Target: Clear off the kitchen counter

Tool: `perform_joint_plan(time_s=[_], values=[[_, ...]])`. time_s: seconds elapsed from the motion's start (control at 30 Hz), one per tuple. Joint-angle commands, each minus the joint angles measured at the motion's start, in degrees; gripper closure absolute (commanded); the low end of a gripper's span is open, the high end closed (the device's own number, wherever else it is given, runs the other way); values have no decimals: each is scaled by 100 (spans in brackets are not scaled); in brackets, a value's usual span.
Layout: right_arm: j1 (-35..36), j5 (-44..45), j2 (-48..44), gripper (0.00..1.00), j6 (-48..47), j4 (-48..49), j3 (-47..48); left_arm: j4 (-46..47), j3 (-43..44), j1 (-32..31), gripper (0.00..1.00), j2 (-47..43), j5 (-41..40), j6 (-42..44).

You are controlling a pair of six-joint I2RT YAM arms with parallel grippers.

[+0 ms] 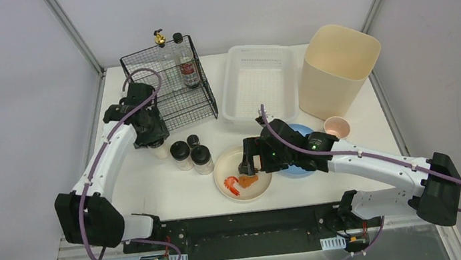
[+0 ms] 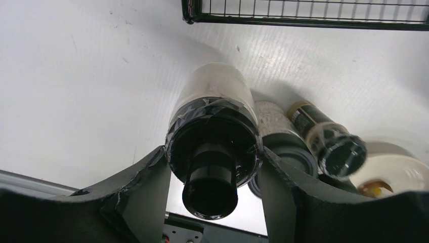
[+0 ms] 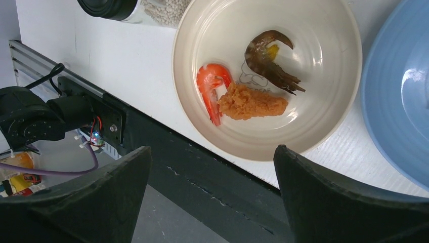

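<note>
black-capped jar (image 2: 212, 131) clenched in left jaws; next likely: lift it into rack (image 1: 200, 97). right jaws released over bowl (image 3: 316, 76), holding nothing.

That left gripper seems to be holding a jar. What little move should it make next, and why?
Probably lift further straight up. The left gripper is shut on the black-capped jar, which is already lifted off the counter with other jars close beside it; a sideways pull might knock them over.
</note>
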Motion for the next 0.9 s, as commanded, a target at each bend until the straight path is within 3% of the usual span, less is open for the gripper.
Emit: perform_joint_plan(time_s=[0.0,0.37,0.87], values=[[38,-25,-123,5,16,69,146,-460,755,19,100,-538,32,136],[86,-24,-91,5,-5,63,213,-1171,2401,19,100,-412,176,428],[113,184,-483,5,106,-27,-27,-1179,4905,19,100,1402,-104,684]])
